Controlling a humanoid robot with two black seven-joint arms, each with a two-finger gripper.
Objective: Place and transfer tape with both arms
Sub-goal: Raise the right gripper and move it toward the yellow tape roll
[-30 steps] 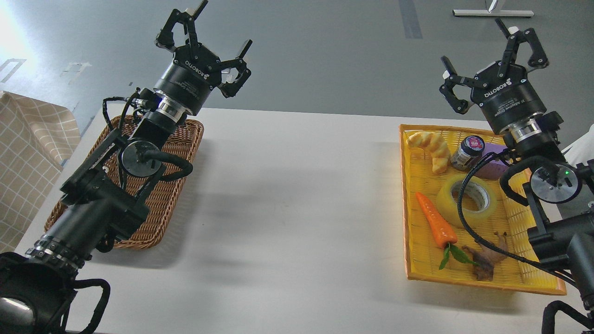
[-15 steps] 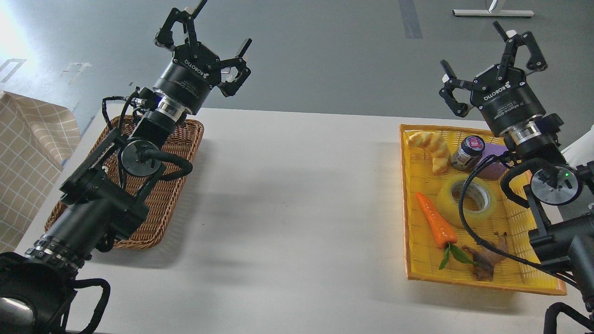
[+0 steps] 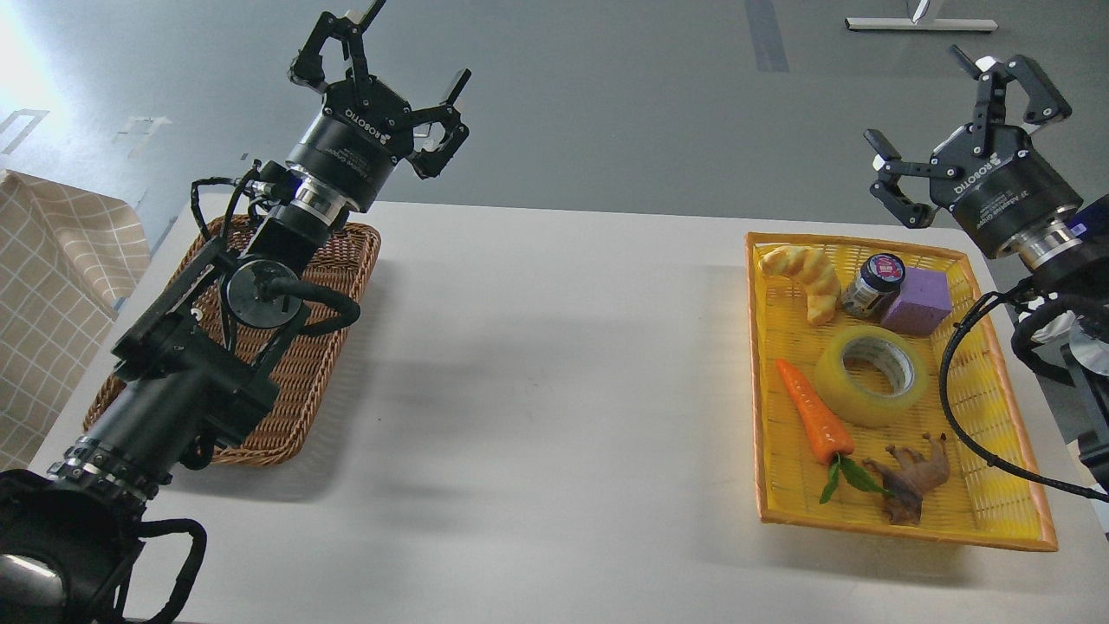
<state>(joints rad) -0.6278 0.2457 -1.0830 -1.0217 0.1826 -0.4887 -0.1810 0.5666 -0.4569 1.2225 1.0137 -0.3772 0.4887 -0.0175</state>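
Observation:
The tape [image 3: 872, 376], a wide translucent yellow roll with a pale core, lies flat in the middle of the yellow tray [image 3: 996, 520] at the right. My right gripper [image 3: 957, 108] is open and empty, raised beyond the tray's far right corner, well above and behind the tape. My left gripper [image 3: 381, 78] is open and empty, raised over the far end of the brown wicker basket [image 3: 303, 381] at the left, far from the tape.
In the tray with the tape lie a croissant-shaped bread [image 3: 806, 277], a small dark jar [image 3: 873, 284], a purple block [image 3: 918, 302], an orange carrot [image 3: 813, 423] and a brown dried piece [image 3: 914, 477]. A checked cloth [image 3: 52, 286] hangs at the far left.
My right arm has swung to the right and a little down, away from over the tray, uncovering the purple block and the tape. The left arm has barely moved.

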